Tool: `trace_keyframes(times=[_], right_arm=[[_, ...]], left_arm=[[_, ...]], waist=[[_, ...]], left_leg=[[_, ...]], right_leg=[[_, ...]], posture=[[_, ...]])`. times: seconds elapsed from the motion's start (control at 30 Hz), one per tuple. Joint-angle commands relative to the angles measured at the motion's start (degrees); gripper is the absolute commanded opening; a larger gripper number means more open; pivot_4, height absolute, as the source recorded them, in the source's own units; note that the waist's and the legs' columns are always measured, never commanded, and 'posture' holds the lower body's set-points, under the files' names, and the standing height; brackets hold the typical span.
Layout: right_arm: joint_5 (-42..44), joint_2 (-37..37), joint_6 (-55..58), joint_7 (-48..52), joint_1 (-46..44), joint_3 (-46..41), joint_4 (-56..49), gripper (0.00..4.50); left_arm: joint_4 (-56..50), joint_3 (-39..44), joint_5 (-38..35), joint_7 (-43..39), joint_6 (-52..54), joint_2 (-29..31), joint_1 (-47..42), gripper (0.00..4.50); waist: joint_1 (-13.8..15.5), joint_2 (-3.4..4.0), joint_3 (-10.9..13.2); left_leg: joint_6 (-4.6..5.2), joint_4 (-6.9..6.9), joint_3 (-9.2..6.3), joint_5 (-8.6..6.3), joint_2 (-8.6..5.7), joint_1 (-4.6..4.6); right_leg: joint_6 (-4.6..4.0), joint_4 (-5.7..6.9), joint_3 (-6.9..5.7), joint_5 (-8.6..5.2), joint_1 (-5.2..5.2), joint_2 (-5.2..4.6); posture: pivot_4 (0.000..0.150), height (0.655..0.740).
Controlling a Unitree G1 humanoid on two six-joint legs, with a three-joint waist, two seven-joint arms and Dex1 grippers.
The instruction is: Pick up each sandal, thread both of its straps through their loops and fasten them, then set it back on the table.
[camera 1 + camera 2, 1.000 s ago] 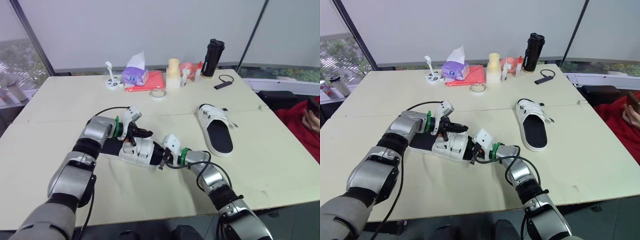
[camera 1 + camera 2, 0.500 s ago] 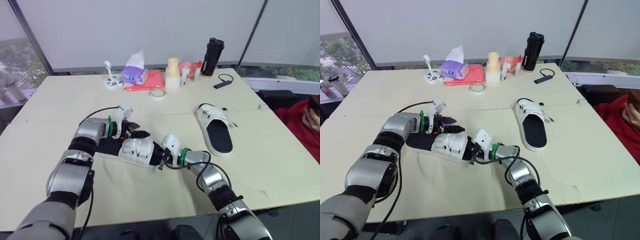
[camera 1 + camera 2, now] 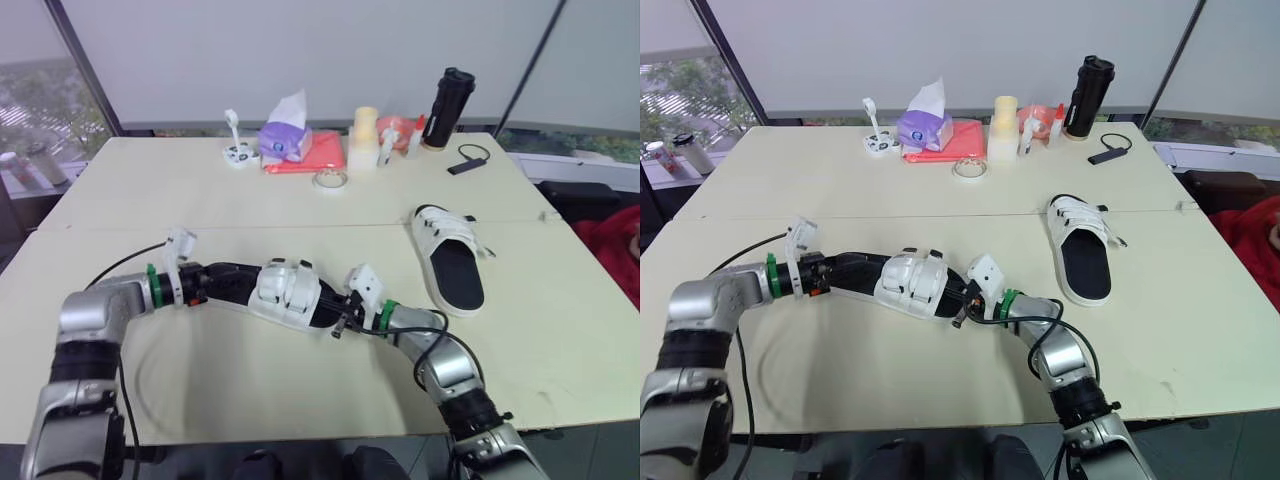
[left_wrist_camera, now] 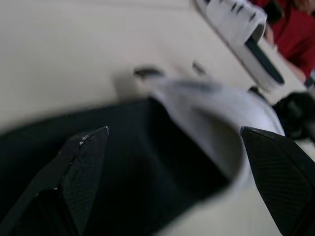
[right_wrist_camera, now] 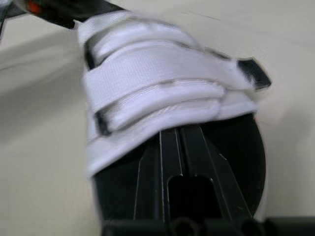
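Note:
One sandal (image 3: 285, 292), black-soled with white straps, lies around the middle of the table between my two grippers. My left gripper (image 3: 203, 283) is at its heel end; in the left wrist view its fingers (image 4: 83, 162) stand wide apart, open, with the black footbed between them. My right gripper (image 3: 341, 320) is at the toe end, shut. In the right wrist view its fingers (image 5: 179, 162) lie together on the black sole, pointing at the two straps (image 5: 147, 93). Whether they pinch anything I cannot tell. The second sandal (image 3: 450, 260) lies flat to the right, untouched.
Along the far edge stand a purple tissue box (image 3: 284, 134), a red cloth (image 3: 318, 156), a tape roll (image 3: 328, 180), a cream cup (image 3: 366, 136), a black bottle (image 3: 449, 96) and a small black device (image 3: 468, 161). A person in red sits at the right (image 3: 620, 240).
The camera has shifted. My left gripper has let go at the straps, opened wide and drawn back to the sandal's heel. The right gripper stays shut at the toe.

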Motion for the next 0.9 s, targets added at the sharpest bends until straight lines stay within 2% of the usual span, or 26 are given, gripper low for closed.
trace_keyframes(times=[0.03, 0.27, 0.37, 0.57, 0.8, 0.9], right_arm=[[0.5, -3.9, 3.1, 0.6, 1.4, -0.4, -8.6, 0.85], [5.5, -13.8, 12.0, 1.6, 5.0, -7.0, -19.2, 4.45], [9.3, -18.1, 18.0, 2.0, 5.8, -11.5, -24.1, 4.49], [15.6, -21.9, 25.6, -1.0, 7.5, -20.9, -29.3, 4.49], [18.8, -22.2, 28.9, -3.8, 9.1, -23.0, -32.3, 4.49], [19.8, -22.1, 29.7, -4.8, 10.0, -22.6, -34.1, 4.49]], left_arm=[[-7.7, 1.4, -3.1, 1.1, 1.8, 1.6, 2.1, 4.5], [-7.9, 0.0, -5.0, 2.6, 1.3, 0.7, 2.1, 4.5], [-6.0, -1.5, -4.7, 2.7, 0.3, 0.0, 1.4, 4.5], [-0.3, -5.9, -2.7, 0.7, -3.3, -1.2, -1.8, 4.5], [5.3, -10.1, -1.1, -1.8, -6.4, -2.8, -5.3, 4.5], [6.6, -10.0, -3.5, -2.8, -3.7, -5.2, -7.2, 4.5]], waist=[[0.4, 0.06, 0.1], [0.5, 0.08, 0.3], [0.5, 0.13, 0.4], [0.5, 0.08, 0.4], [0.6, 0.08, 0.4], [0.6, 0.08, 0.4]], left_leg=[[0.0, 0.01, 0.01, 0.0, -0.06, 0.01], [0.03, 0.1, 0.03, -0.01, -0.11, 0.04], [0.05, 0.21, 0.03, -0.02, -0.08, 0.0], [0.16, 0.32, 0.0, -0.08, -0.02, -0.01], [0.17, 0.41, 0.02, -0.08, -0.05, -0.02], [0.17, 0.43, 0.02, -0.08, -0.06, -0.01]], right_leg=[[0.0, -0.01, -0.02, 0.0, 0.02, -0.07], [0.01, -0.05, -0.06, 0.0, 0.1, -0.11], [0.02, -0.04, -0.06, 0.01, 0.11, 0.03], [0.03, -0.02, -0.04, 0.01, 0.14, 0.27], [0.07, -0.01, -0.02, 0.02, 0.19, 0.36], [0.09, -0.01, -0.02, 0.03, 0.22, 0.38]], posture=[[0.15, 0.74], [0.15, 0.74], [0.15, 0.74], [0.15, 0.74], [0.15, 0.74], [0.15, 0.74]])
